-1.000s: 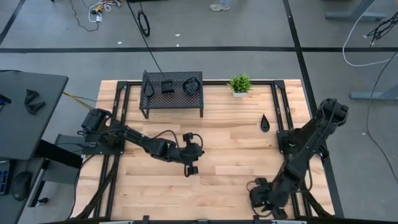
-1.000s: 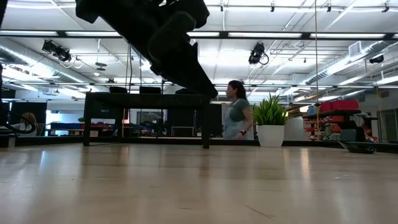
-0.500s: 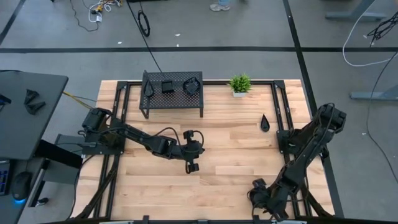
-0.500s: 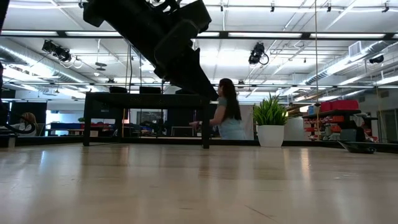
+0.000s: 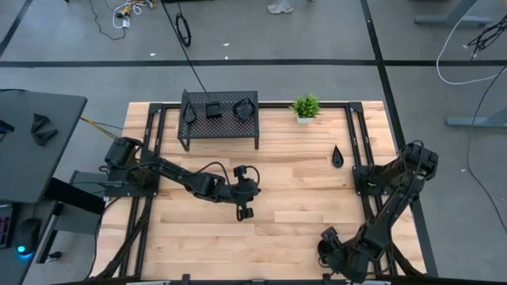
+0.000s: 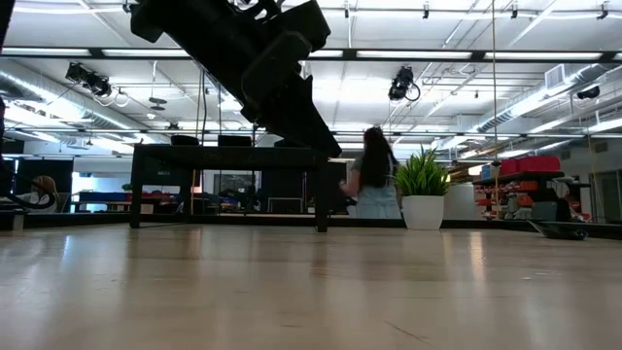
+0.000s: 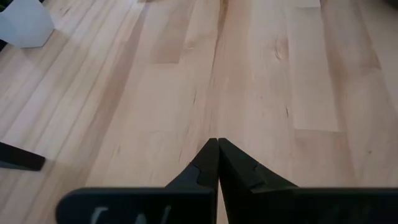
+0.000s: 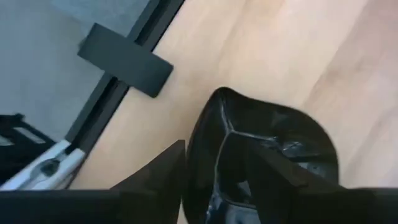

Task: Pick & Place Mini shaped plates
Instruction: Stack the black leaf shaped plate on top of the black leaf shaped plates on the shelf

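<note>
My right gripper (image 5: 333, 250) sits at the table's near edge, right of centre, closing on a glossy black mini plate (image 8: 273, 134) with a rounded, leaf-like outline. My left gripper (image 5: 244, 207) hovers over the bare middle of the table, fingers shut and empty (image 7: 217, 149). A teardrop plate (image 5: 337, 157) lies flat on the table near the right side. Three more plates (image 5: 214, 109) lie on top of the black perforated rack (image 5: 226, 128) at the far edge. My right gripper is closing on the plate's rim (image 8: 202, 127): one finger (image 8: 165, 171) stands outside the wall, the other (image 8: 270, 174) inside the hollow. The plate reaches out ahead of the fingers over the wood. Whether it rests on the table, I cannot tell.
A small green potted plant (image 5: 305, 106) stands at the far edge, right of the rack. Black frame rails (image 5: 358, 142) run along both sides of the table. Open wood lies between the two arms. A person (image 6: 371, 185) moves in the room beyond the table.
The right arm's elbow has sunk toward the near edge while its gripper stayed at the near edge. My left gripper has barely moved. The person behind the table has turned away.
</note>
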`<state>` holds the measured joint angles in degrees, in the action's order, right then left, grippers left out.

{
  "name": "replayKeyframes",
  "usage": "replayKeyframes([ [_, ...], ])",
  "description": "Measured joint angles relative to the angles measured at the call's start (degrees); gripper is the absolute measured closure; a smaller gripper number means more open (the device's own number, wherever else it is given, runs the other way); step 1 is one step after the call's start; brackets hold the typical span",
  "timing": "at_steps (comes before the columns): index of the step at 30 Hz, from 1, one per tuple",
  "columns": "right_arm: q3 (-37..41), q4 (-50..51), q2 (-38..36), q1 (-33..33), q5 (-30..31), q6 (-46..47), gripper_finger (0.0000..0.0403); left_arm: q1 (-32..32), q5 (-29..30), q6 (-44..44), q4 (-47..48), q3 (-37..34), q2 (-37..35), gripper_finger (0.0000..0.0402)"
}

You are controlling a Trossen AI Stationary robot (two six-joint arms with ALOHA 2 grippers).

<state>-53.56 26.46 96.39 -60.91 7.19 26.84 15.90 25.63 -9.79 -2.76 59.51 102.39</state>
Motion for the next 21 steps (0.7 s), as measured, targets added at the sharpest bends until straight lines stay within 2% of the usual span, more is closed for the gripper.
replayKeyframes([
  [10, -0.09, -0.83, 1.04, -1.46, 1.01, -4.7, 0.0257, 0.0, 0.0, -0.04, 0.0, 0.0, 0.0, 0.0392],
  [16, -0.09, 2.19, 1.06, -2.42, 5.72, -6.98, 0.0261, 0.02, 0.0, -0.02, 0.0, 0.0, 0.0, 0.0388],
  [21, -0.09, 5.56, 1.06, -2.62, 8.04, -8.28, 0.0284, 0.0, 0.0, -0.02, 0.0, 0.0, 0.0, 0.0388],
])
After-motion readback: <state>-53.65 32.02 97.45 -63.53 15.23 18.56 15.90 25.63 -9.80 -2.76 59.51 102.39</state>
